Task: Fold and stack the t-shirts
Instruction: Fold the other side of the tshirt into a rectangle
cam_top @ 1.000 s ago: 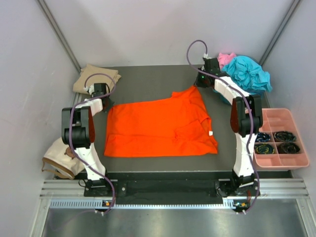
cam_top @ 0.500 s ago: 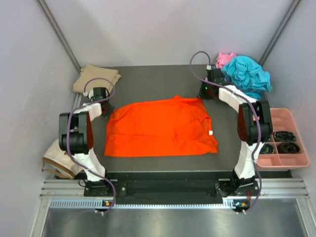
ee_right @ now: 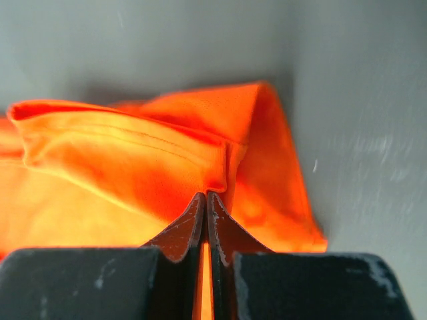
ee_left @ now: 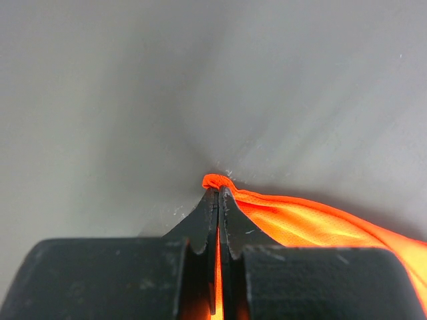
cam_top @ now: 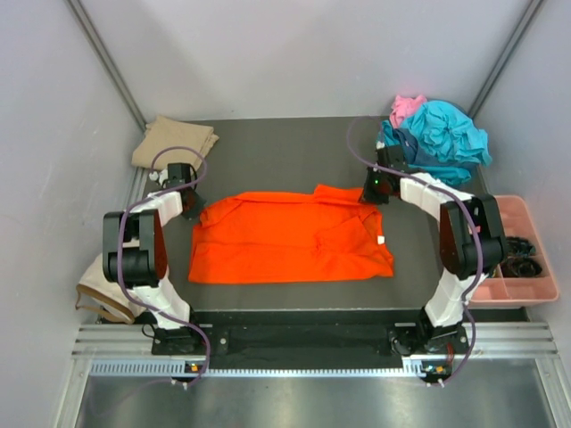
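Lying mid-table (cam_top: 285, 147): orange t-shirt (cam_top: 290, 241), thin mesh cloth, far edge doubled over; left jaws, right jaws clamping its far corners. Teal t-shirts (cam_top: 451, 134), pink t-shirt (cam_top: 408, 107) heaping far-right; tan t-shirt (cam_top: 174, 141) sitting far-left.

i'm working in a lab test cell: plain white walls (cam_top: 268, 53) box in a dark table (cam_top: 285, 143) on aluminium rails (cam_top: 500, 339).

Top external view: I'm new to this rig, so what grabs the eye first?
The bright orange t-shirt spread in the middle, its far edge pinched at both ends by the left end effector and the right end effector. Next, the teal t-shirts heaped at the far right corner, and a folded tan t-shirt at the far left.
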